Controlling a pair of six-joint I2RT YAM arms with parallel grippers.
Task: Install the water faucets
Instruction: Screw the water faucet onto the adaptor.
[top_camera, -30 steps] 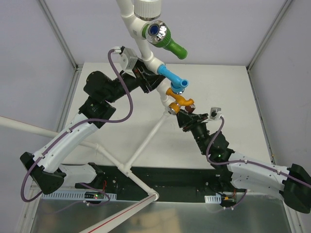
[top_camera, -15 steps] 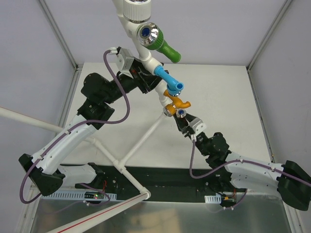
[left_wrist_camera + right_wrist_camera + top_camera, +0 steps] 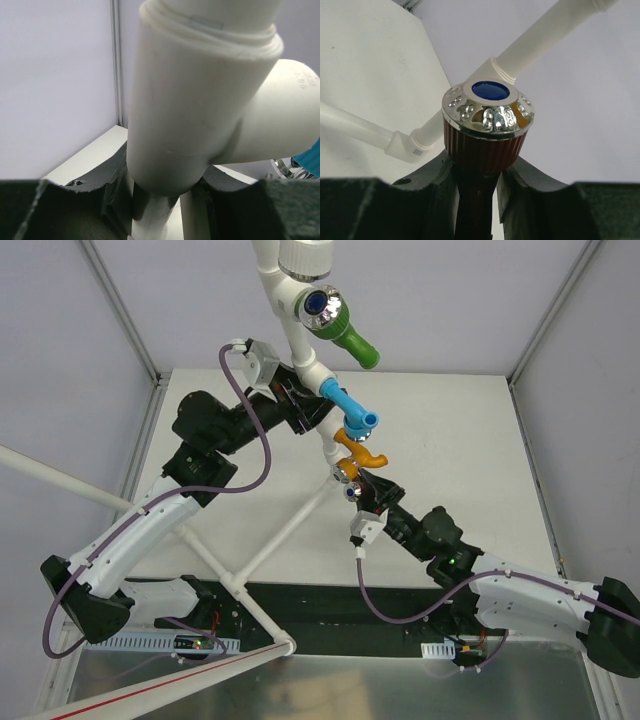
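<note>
The white pipe frame [image 3: 291, 531] is lifted and tilted above the table. Green [image 3: 345, 330], blue [image 3: 352, 406] and orange [image 3: 358, 452] water faucets sit along its upper pipe. My left gripper [image 3: 308, 412] is shut on the pipe just under a white tee joint [image 3: 190, 110], which fills the left wrist view; the jaws [image 3: 160, 200] press the pipe from both sides. My right gripper [image 3: 368, 496] is shut on the neck of the brown faucet [image 3: 487, 145], below its ribbed collar and silver cap with a blue centre. That faucet [image 3: 353, 491] sits just under the orange one.
The frame's long pipe runs down to the near left, ending past an elbow joint [image 3: 283, 648]. Another pipe branch [image 3: 70, 477] sticks out to the left, over the table's edge. White walls with metal corner posts [image 3: 125, 315] enclose the table. Purple cables loop off both wrists.
My right wrist has rolled round with the brown faucet in its grip, its camera swinging from the right side to the lower left. The pipe frame has shifted slightly in my left gripper.
</note>
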